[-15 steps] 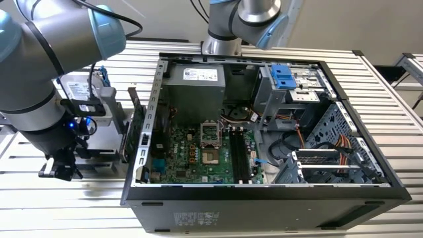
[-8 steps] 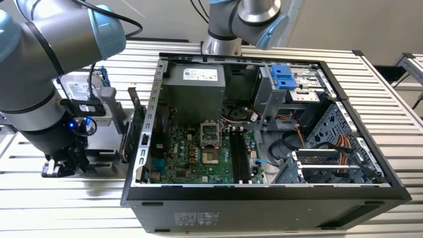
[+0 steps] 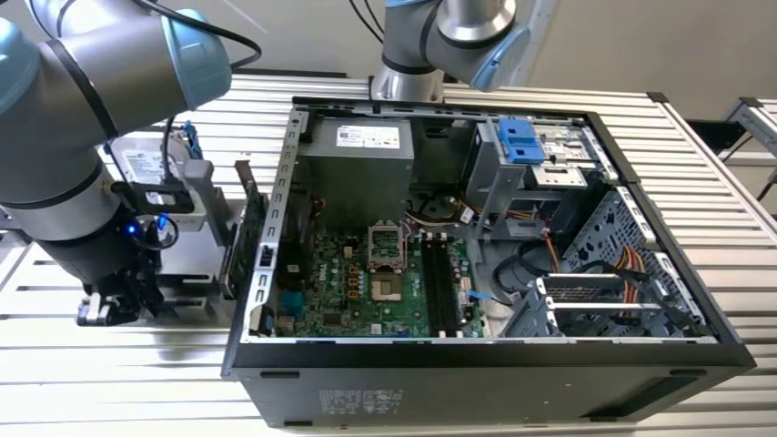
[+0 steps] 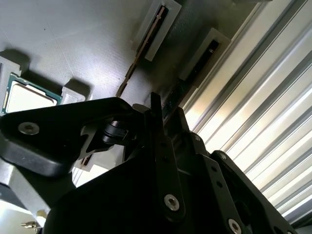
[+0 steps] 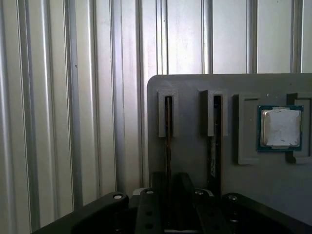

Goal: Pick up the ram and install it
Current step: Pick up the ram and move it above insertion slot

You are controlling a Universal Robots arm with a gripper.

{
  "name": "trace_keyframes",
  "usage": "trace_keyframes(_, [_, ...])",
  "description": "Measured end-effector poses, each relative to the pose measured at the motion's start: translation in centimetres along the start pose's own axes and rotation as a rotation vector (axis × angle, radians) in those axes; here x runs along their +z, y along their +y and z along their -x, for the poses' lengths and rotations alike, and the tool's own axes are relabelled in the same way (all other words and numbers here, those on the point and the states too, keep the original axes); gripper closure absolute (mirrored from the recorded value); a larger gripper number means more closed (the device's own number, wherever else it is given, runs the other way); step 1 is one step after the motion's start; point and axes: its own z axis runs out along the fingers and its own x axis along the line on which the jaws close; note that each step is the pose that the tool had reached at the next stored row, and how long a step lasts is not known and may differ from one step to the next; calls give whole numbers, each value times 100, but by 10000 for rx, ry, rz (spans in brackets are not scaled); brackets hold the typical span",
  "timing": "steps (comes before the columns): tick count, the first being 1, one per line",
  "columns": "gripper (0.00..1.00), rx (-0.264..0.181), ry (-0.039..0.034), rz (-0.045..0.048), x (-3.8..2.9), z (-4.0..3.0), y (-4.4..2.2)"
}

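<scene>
Well, in the exterior view the hand [image 3: 109, 309] hangs at nine o'clock of the case [image 3: 486, 364]. It's narrowly parted astride the ram [image 5: 168, 126].

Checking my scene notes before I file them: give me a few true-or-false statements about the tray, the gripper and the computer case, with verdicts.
1. The ram and a second stick stand on edge in slots of the grey tray. True.
2. The gripper is inside the computer case. False: it is down at the tray, outside the case on the exterior view's left.
3. A square CPU chip lies in a recess of the same tray. True.
4. The case is closed. False: its side is open and the motherboard shows.
5. The table is smooth wood. False: it is ribbed metal.
</scene>
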Motion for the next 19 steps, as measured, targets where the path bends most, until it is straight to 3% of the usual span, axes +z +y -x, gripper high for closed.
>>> trace_keyframes(7, [0, -54, 1, 0, 0, 0, 0])
trace_keyframes(8, [100, -55, 1, 0, 0, 0, 0])
trace_keyframes(19, [100, -60, 1, 0, 0, 0, 0])
